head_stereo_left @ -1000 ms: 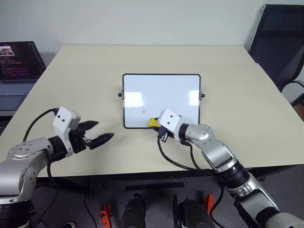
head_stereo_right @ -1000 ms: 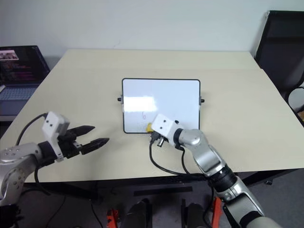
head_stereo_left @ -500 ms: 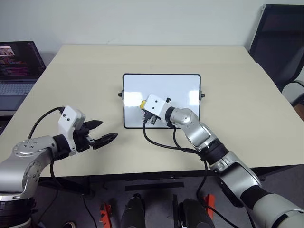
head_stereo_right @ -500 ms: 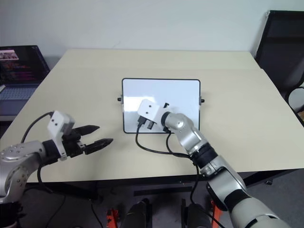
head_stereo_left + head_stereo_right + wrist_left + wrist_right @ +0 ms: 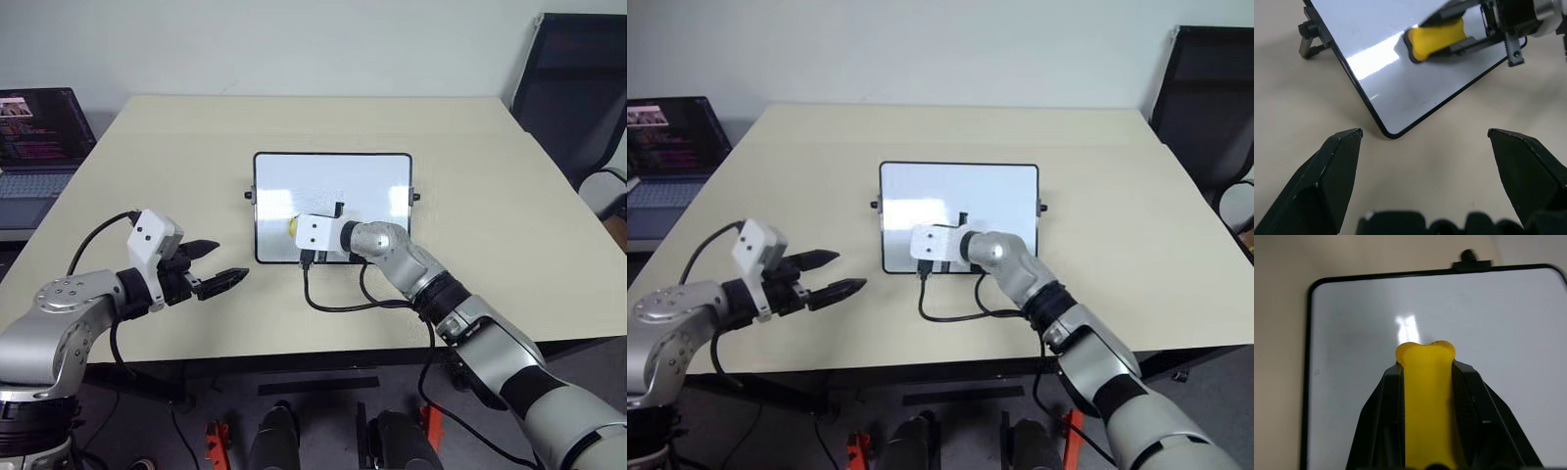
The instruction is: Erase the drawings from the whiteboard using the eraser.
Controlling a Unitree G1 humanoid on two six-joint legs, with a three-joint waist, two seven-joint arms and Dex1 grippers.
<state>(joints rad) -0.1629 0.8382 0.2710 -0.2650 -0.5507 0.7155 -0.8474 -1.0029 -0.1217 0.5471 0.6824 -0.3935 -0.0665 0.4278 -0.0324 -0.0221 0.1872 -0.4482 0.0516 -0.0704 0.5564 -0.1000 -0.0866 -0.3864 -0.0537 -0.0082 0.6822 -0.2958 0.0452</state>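
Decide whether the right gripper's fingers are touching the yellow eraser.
Touching. In the right wrist view the two black fingers press against both long sides of the yellow eraser, with no gap, above the whiteboard.

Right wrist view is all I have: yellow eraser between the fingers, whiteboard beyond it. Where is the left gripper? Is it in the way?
Observer: No. The left gripper is open over the table, off the whiteboard, out past its near left corner.
Operator: Which part of the board is the eraser over?
Observer: The eraser is over the near left part, with the right gripper shut on it.
Operator: Anything else close by?
Observer: Only an open laptop, far off to the left and well apart from the board.
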